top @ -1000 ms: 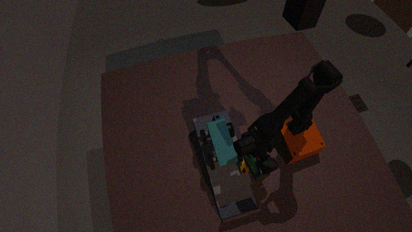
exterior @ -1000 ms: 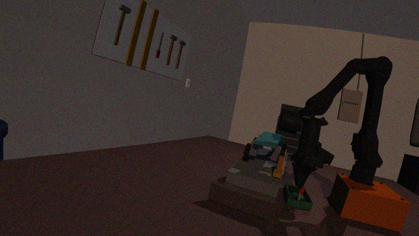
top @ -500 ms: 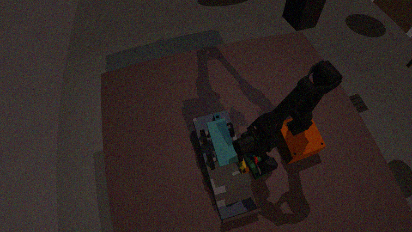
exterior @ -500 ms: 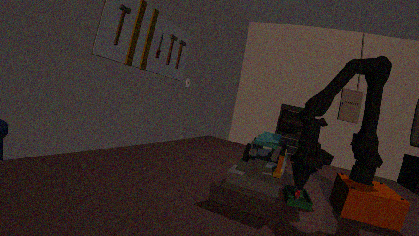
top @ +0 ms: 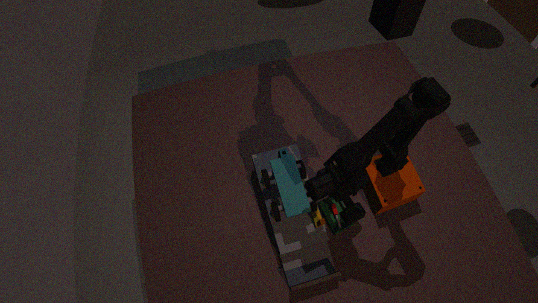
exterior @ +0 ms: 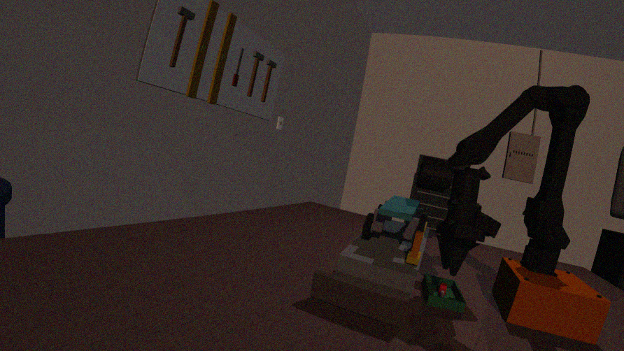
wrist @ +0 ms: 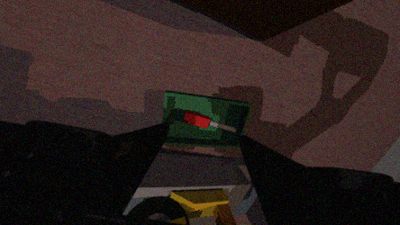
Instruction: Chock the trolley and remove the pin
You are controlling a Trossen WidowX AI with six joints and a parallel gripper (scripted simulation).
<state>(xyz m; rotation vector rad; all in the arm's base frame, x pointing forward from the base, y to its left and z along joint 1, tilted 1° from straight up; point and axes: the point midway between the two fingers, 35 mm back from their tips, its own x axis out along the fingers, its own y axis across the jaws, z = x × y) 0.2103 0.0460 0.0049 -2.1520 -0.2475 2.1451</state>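
Observation:
The stop pin (top: 334, 209) (exterior: 442, 289) (wrist: 196, 119), with its red head and pale shaft, lies in the green tray (top: 333, 230) (exterior: 445, 304) (wrist: 177, 97). My gripper (exterior: 452, 271) (wrist: 204, 132) is open and empty above the tray. The trolley with its teal top (top: 289, 188) (exterior: 399, 206) stands on the ramp (top: 304, 235) (exterior: 375, 259). The yellow chock (top: 318, 216) (exterior: 413, 256) (wrist: 200, 200) with its orange handle is at the trolley's downhill wheel on the tray side. In the wrist view it lies close beside a black wheel (wrist: 158, 211); whether they touch is hard to tell.
The orange base (top: 398, 184) (exterior: 554, 301) of the arm stands beyond the tray from the ramp. The tray lies beside the ramp's long edge, between ramp and base. The views are dark and grainy.

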